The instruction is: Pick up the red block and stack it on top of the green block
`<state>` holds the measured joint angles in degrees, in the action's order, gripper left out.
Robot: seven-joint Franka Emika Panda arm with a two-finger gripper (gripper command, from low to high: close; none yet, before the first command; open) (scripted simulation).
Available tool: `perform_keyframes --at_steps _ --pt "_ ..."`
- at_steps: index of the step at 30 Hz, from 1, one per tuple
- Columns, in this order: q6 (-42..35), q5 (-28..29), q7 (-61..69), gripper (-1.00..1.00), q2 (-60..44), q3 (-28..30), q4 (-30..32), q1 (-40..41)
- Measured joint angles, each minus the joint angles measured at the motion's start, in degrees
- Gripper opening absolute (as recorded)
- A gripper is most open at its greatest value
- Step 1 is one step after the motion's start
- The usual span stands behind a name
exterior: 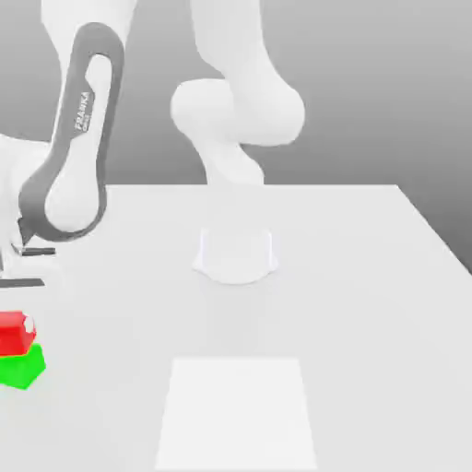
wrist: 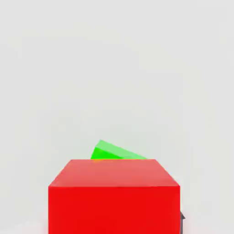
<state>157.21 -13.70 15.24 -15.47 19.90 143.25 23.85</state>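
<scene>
In the exterior view, nearest at six o'clock, a pale square patch (exterior: 236, 415) lies on the table (exterior: 387, 323); its purpose I cannot tell. A little farther, at eight o'clock by the frame's edge, is the green block (exterior: 22, 367), which serves as the base. The red block (exterior: 13, 334) is directly above it and seems to rest on it, so the green one can carry the weight. The two are turned differently: in the hand view the green corner comes out from beyond the red block. This twist should not matter much, I think, if enough of the faces overlap.

The pincer (exterior: 18, 319) is down at the red block, pointing to the table, probably because the placing is done from above. Whether it is clenched on the block or has released it, I cannot tell. The stacking looks almost complete; what remains, in my judgement, is a clean release and a straight rise, because a sideways pull could drag the red block off.

Farther, the arm (exterior: 241, 83) bends over toward nine o'clock, and its mount (exterior: 236, 263) stands near the middle of the view.
</scene>
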Motion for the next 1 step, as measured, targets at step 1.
perform_keyframes --at_steps 1 --pt "0.0 0.0 0.0 1.0 0.0 0.0 0.0 0.0"
